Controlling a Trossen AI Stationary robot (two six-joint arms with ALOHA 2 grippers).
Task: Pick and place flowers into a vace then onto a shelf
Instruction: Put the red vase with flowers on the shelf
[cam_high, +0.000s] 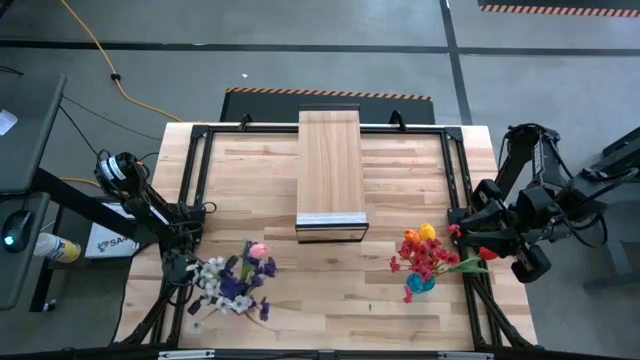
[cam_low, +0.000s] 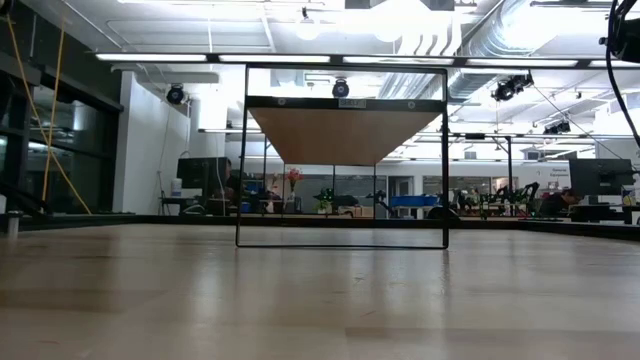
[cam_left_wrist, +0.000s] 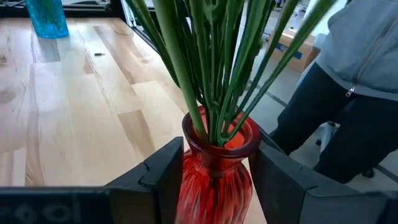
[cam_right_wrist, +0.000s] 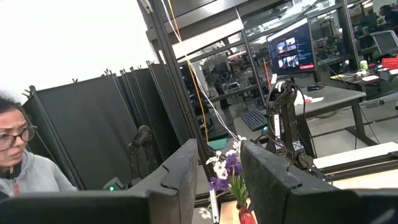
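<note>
The left hand (cam_left_wrist: 214, 180) is clenched on the neck of a ribbed red glass vase (cam_left_wrist: 216, 163), one dark finger (cam_left_wrist: 163, 174) pressed to each side of it. Out of the vase's mouth, directly above the hand, rises a tight sheaf of long green stems. Seen from above, this left hand (cam_high: 180, 268) sits at the near left corner of the pale slatted wooden surface (cam_high: 330, 290), and the flowers it carries, a bouquet of purple, white and pink artificial blossoms (cam_high: 235, 278), lean away from it toward the middle of the surface.

The right hand (cam_high: 487, 253) hangs at the right edge of the surface. Just beside it, on the side toward the centre, a bunch of red, orange and yellow tulips (cam_high: 425, 252) stands in a small blue glass vase (cam_high: 420, 283). The right hand's fingers (cam_right_wrist: 180, 174) stand a little apart with nothing seen between them; nothing is grasped.

The long narrow shelf of pale wood planks (cam_high: 331, 172), with a light metallic strip at its near end, lies along the middle of the surface, well apart from both hands. Beyond the left hand's held vase stands a person in a grey zipped top (cam_left_wrist: 367, 43).
</note>
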